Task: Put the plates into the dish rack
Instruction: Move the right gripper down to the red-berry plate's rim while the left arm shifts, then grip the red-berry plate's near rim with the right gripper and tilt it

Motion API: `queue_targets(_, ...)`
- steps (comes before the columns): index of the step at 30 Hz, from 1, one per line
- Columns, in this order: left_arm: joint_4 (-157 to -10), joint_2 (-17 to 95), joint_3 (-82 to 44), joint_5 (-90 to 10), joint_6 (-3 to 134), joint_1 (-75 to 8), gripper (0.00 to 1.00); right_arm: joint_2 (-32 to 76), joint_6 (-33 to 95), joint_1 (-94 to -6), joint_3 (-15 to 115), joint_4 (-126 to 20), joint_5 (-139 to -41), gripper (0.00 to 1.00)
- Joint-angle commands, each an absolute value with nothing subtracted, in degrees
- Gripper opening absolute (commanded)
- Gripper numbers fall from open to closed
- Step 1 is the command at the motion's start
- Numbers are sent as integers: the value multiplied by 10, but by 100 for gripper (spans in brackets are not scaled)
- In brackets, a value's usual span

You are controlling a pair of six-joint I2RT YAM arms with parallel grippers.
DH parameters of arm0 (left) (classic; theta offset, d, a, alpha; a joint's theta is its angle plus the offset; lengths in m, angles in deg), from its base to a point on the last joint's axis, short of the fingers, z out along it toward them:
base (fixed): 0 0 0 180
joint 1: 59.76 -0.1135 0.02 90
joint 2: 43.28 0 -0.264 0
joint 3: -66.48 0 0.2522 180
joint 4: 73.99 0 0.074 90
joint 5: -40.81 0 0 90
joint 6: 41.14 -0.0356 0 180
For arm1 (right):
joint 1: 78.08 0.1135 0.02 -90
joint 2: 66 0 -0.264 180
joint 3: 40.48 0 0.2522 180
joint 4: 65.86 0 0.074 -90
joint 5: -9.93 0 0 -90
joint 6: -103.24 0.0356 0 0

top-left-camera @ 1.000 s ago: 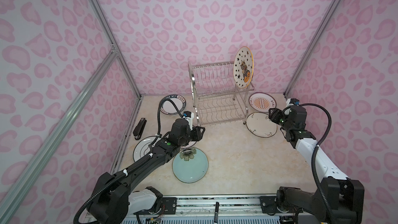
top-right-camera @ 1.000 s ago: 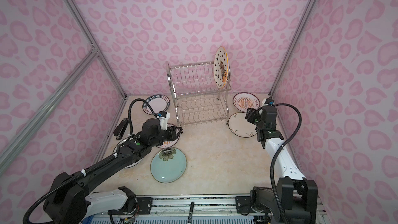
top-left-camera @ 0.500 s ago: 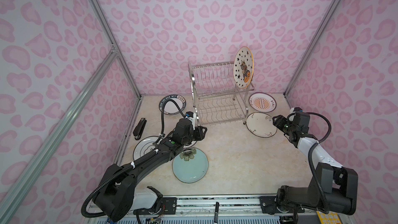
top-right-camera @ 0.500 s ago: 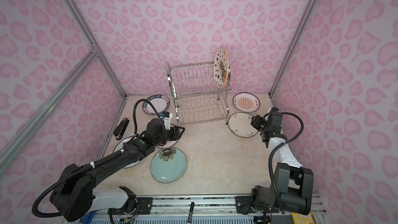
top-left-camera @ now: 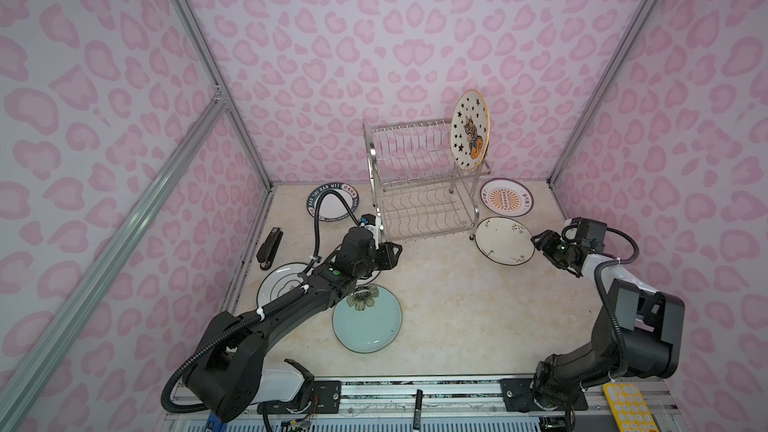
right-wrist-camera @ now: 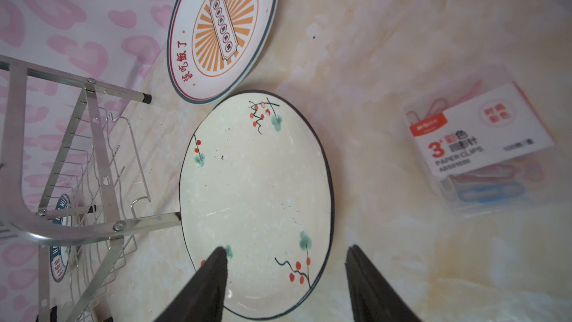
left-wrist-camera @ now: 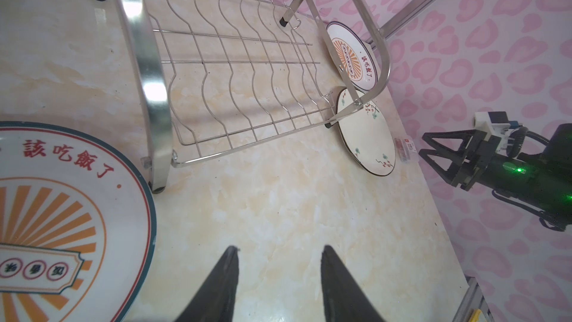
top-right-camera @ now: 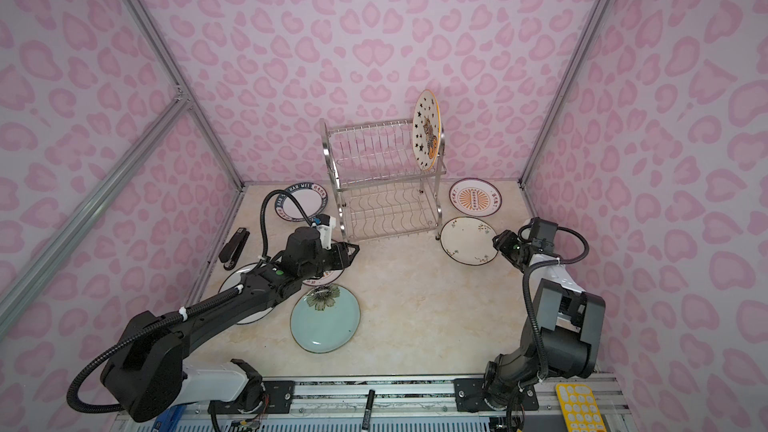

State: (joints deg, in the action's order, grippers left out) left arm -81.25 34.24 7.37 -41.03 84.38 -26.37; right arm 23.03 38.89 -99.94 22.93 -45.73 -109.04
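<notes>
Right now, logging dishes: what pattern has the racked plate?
The plate: black stars, a cat, orange rim; best in a top view.

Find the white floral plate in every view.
Top view: white floral plate, front-right of the dish rack.
Top view: plate, same spot.
Left wrist: plate past the rack's far corner.
Right wrist: plate ahead of the open right end effector.
Shared landmark: neighbouring orange-sunburst plate.

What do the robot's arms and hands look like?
The left arm and right arm are black with white parts, ribbed black hoses and small green lights. The left hand and right hand each have two pointed black fingers.
</notes>
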Motion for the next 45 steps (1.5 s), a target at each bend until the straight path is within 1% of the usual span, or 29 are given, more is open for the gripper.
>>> queue_targets(1,-797,346,67,-407,837,-263,46,244,380,-1001,233,-445,-1106,60)
queue_targets(15,-804,345,63,-408,834,-261,46,276,395,-1003,226,-463,-1111,59)
queue_targets(16,-803,346,62,-405,834,-261,46,278,399,-1004,224,-468,-1114,57)
queue_targets(19,-806,348,59,-405,832,-260,45,291,402,-1003,226,-474,-1126,48)
queue_targets(20,-808,348,59,-405,831,-259,45,296,403,-1003,227,-475,-1129,47)
queue_targets(32,-819,349,51,-409,829,-257,44,327,412,-994,227,-495,-1136,41)
queue_targets(38,-823,349,45,-407,828,-257,44,341,415,-991,228,-503,-1143,36)
queue_targets(40,-824,351,43,-406,828,-256,44,345,415,-991,228,-505,-1144,34)
queue_targets(45,-826,355,38,-402,828,-255,43,352,415,-991,230,-505,-1150,23)
